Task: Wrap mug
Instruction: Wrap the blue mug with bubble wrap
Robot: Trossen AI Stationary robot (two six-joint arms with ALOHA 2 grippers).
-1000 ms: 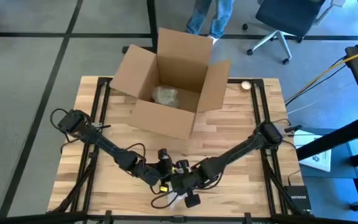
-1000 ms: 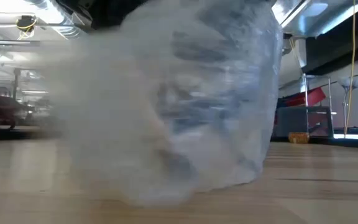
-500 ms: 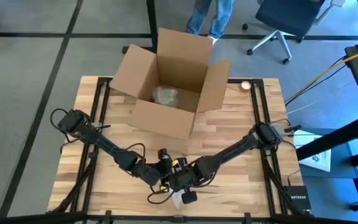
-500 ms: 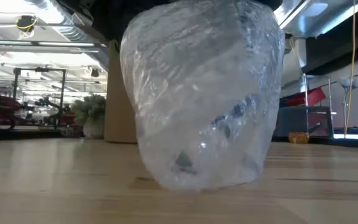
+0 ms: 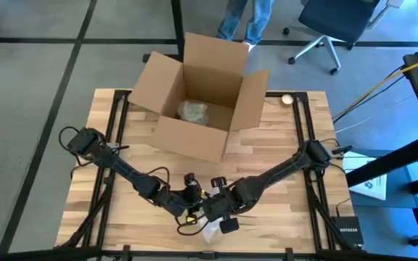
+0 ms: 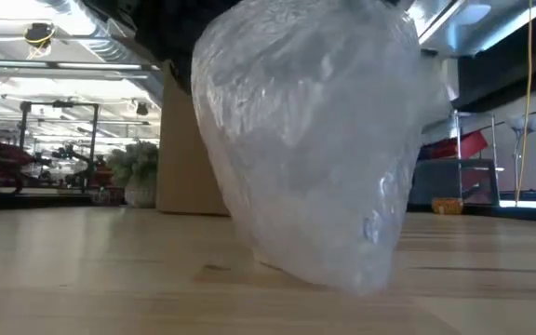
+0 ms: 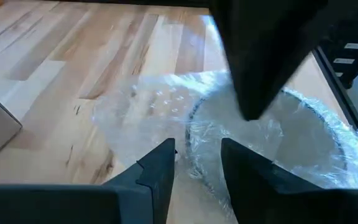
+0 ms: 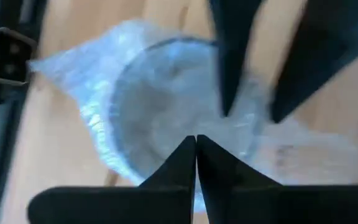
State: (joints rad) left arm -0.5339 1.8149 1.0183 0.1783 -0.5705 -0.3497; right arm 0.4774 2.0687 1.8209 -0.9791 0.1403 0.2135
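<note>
The mug (image 6: 314,149), wrapped in clear bubble wrap (image 7: 135,106), stands tilted near the table's front edge, with only the right part of its base on the wood (image 6: 361,279). My left gripper (image 7: 197,152) is open above it. One finger is over the mouth and one is outside the wrapped rim (image 7: 194,134); I cannot tell whether they touch it. My right gripper (image 8: 196,142) is shut, its tips down in the mug's mouth (image 8: 166,112). In the high view both grippers meet over the mug (image 5: 210,230). My right gripper presses its shut fingertips (image 7: 253,106) down on the bubble wrap lying over the mug's mouth (image 8: 185,124), coming from above at a slant. The mug leans under it, the left part of its base off the table.
An open cardboard box (image 5: 202,94) stands at the table's far middle with a wrapped bundle (image 5: 192,111) inside. A small round thing (image 5: 287,99) lies at the far right. Bare wood lies to the left and right of the mug.
The loose wrap that spread out on the mug's left has been drawn in against it. The mug, upright half a second ago, has tipped toward the table's right, its left base lifting. My right gripper has shifted a little toward the right.
</note>
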